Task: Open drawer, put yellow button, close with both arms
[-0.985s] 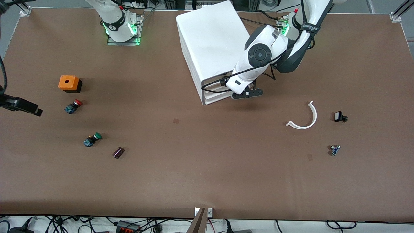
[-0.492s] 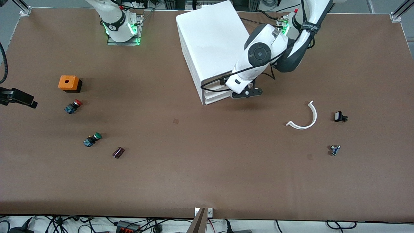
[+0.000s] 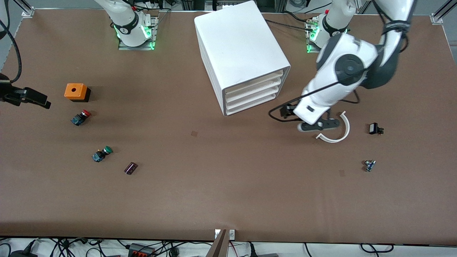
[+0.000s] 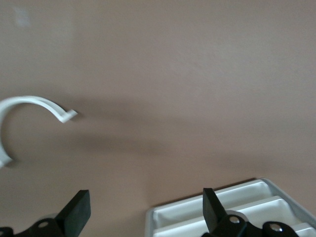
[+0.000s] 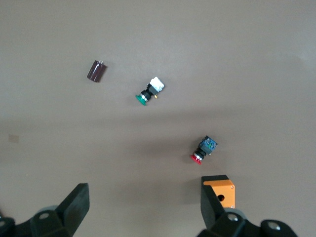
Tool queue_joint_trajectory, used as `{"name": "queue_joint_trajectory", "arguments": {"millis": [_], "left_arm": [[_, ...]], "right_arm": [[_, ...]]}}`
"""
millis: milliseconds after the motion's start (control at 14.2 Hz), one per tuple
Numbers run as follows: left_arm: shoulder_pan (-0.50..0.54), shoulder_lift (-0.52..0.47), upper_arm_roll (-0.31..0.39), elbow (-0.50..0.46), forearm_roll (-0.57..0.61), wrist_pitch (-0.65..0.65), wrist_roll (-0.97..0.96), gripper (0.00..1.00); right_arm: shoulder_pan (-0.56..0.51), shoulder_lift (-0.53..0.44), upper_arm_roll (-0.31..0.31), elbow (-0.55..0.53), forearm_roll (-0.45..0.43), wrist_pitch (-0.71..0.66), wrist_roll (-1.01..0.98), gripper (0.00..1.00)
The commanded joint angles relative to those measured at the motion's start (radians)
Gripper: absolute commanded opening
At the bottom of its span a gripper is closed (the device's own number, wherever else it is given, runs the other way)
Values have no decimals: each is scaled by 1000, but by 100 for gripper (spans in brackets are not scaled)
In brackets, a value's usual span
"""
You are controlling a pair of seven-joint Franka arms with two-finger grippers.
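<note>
The white cabinet (image 3: 239,39) stands at the robots' side of the table. Its uppermost drawer (image 3: 254,81) looks shut, flush with the three below. The yellow button is not in view. My left gripper (image 3: 317,125) is open and empty, over the table beside the cabinet's front, toward the left arm's end, by a white curved strip (image 3: 337,134). In the left wrist view (image 4: 145,212) the drawer fronts (image 4: 232,207) show near its fingers. My right gripper (image 3: 30,98) hangs at the right arm's end; in its wrist view (image 5: 144,205) it is open and empty.
An orange box with a hole (image 3: 75,91), a red-capped button (image 3: 80,117), a green-capped button (image 3: 101,154) and a dark cylinder (image 3: 130,168) lie toward the right arm's end. A small black part (image 3: 374,128) and a small blue part (image 3: 369,165) lie toward the left arm's end.
My left gripper has left the cabinet's front and swung toward the left arm's end, to the curved strip. The drawer fronts now show unhidden. My right gripper shifted slightly.
</note>
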Motion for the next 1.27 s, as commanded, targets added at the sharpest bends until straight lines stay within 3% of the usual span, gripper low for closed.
{"name": "queue_joint_trajectory", "arguments": {"millis": [0, 211, 352, 492, 704, 844, 1196], "left_arm": [[120, -9, -8, 118, 20, -151, 201, 100], [213, -20, -7, 227, 44, -300, 347, 100], [229, -93, 65, 229, 40, -333, 484, 100], [217, -179, 140, 194, 38, -341, 613, 100], [140, -294, 277, 28, 38, -268, 628, 100], [140, -326, 285, -40, 41, -177, 643, 100], [149, -316, 280, -25, 43, -199, 645, 100]], "right_arm": [[-2, -95, 7, -121, -16, 41, -13, 100], [-2, -103, 7, -126, -16, 37, -23, 100], [-6, -100, 7, -126, -16, 29, -27, 100], [-2, -102, 7, -126, -16, 27, -27, 100], [-2, -100, 7, -125, -16, 37, -27, 100], [-1, -100, 7, -125, -16, 37, -27, 100], [5, -100, 7, -119, -16, 37, -27, 100]]}}
